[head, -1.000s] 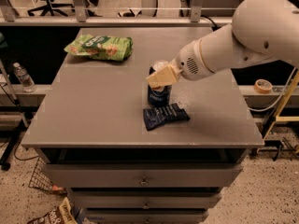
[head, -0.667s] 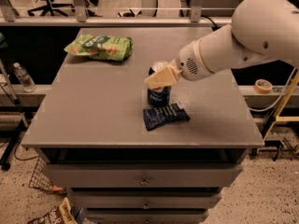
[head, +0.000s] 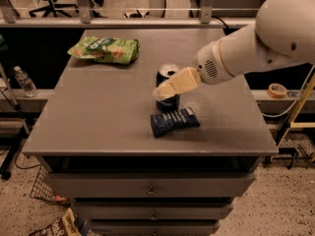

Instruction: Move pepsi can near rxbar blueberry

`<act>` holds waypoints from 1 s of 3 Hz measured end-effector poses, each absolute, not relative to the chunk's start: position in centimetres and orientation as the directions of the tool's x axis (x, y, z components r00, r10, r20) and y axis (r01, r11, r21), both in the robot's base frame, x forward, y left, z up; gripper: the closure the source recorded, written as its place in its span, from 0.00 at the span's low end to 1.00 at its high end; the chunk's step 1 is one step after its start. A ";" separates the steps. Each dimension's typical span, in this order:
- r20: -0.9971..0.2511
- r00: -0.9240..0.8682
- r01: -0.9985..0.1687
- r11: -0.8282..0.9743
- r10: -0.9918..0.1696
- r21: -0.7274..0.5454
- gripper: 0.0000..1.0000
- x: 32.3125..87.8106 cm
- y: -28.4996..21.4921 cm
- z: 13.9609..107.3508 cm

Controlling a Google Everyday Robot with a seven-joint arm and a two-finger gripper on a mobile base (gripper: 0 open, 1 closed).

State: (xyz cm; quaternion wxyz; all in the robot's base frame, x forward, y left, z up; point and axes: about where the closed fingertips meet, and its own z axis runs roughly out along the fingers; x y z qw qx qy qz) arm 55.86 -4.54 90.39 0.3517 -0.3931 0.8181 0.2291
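Note:
The pepsi can [head: 170, 103] stands upright on the grey table [head: 98, 117], near its middle. Its silver top shows behind the gripper. The rxbar blueberry [head: 174, 122], a flat dark navy wrapper, lies directly in front of the can and touches or nearly touches its base. My gripper [head: 166, 88], beige and at the end of the white arm [head: 256, 48] that reaches in from the right, sits across the near upper side of the can.
A green snack bag [head: 104, 49] lies at the table's far left. Drawers are below the table front. A water bottle [head: 23, 81] stands on a shelf to the left, and a tape roll [head: 277, 90] on the right. Litter lies on the floor.
My gripper has moved slightly from over the can's top to its near side, so the silver top now shows. The can and bar have not moved.

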 end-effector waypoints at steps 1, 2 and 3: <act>-0.752 -0.453 -0.770 0.635 -0.479 0.059 0.00 54.8 -8.9 91.6; -0.746 -0.495 -0.708 0.704 -0.445 0.050 0.00 53.7 -14.9 91.9; -0.745 -0.502 -0.698 0.715 -0.439 0.049 0.00 53.5 -15.7 91.9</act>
